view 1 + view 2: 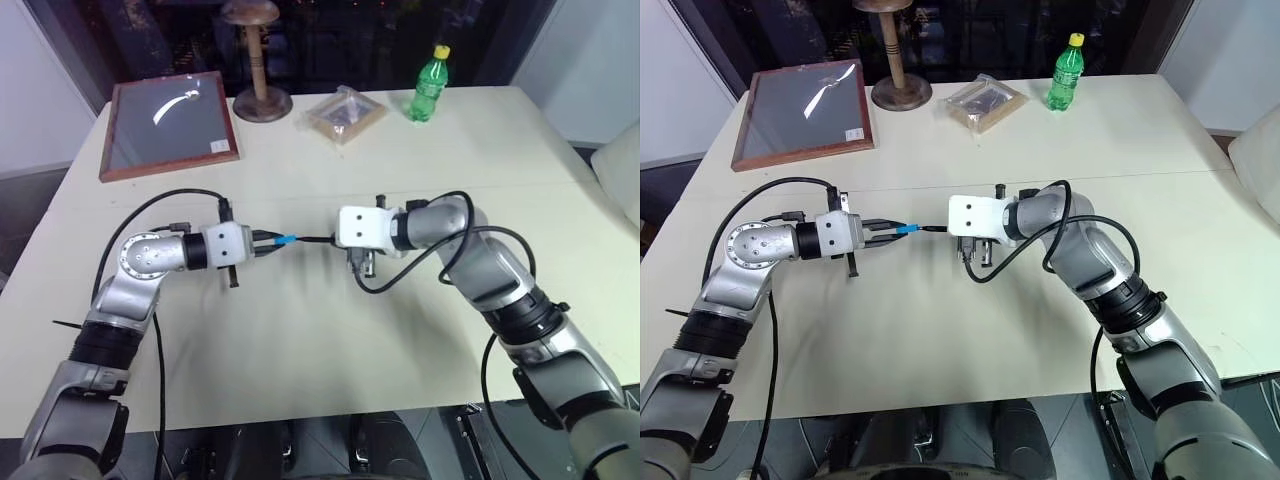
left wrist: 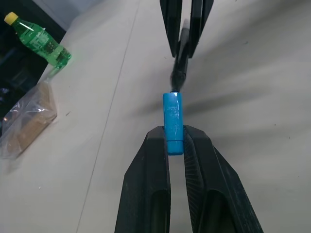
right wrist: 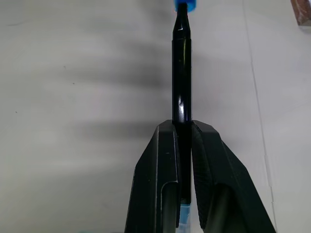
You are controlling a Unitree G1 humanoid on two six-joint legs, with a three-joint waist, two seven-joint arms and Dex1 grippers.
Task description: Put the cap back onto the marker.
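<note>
My left gripper (image 2: 176, 141) is shut on the cap (image 2: 173, 124), a short bright blue tube held level above the table. Facing it, my right gripper (image 3: 182, 128) is shut on the marker (image 3: 181, 73), a thin black stick with a light blue rear end between the fingers. The marker's tip meets the cap's open mouth (image 1: 286, 240); how deep it sits inside I cannot tell. Both grippers hover over the middle of the white table (image 1: 300, 340), pointing at each other, left gripper (image 1: 272, 241) on the left and the marker (image 1: 315, 239) running right toward the right wrist.
At the table's far side stand a framed picture (image 1: 168, 125), a wooden stand (image 1: 258, 70), a clear bag with a brown item (image 1: 343, 115) and a green bottle (image 1: 430, 85). Black cables loop off both wrists.
</note>
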